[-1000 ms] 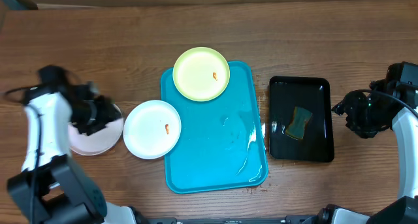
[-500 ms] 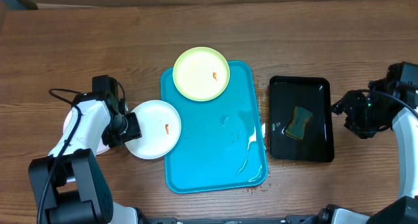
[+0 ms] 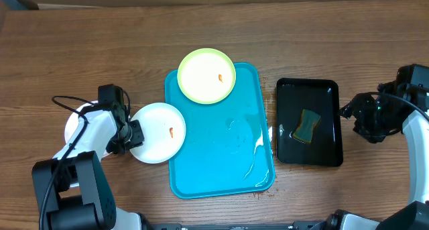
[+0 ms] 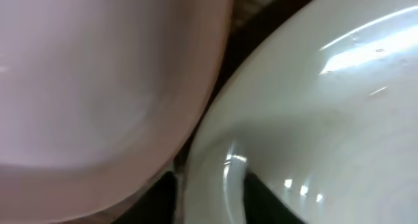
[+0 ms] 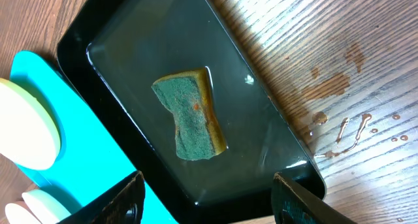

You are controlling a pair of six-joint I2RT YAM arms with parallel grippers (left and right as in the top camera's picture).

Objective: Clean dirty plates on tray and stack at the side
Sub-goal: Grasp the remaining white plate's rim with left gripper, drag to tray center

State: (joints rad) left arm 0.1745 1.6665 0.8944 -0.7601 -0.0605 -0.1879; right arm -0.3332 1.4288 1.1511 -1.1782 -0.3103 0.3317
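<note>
1. White plate [image 3: 159, 133] rim fills the left wrist view, right at the left jaws; whether they are clenched on it cannot be told.
2. Right jaws stand wide apart, released and holding nothing, above a black tray [image 5: 130, 48] with a green sponge [image 5: 189, 116] in it.
3. The white plate lies partly over the left rim of the turquoise tray [image 3: 221, 156].
4. A yellow-green plate [image 3: 206, 76] sits on the tray's far left corner.
5. A third, pinkish-white plate [image 4: 78, 74] rests on the tabletop [image 3: 100, 42], just left of the white one.
</note>
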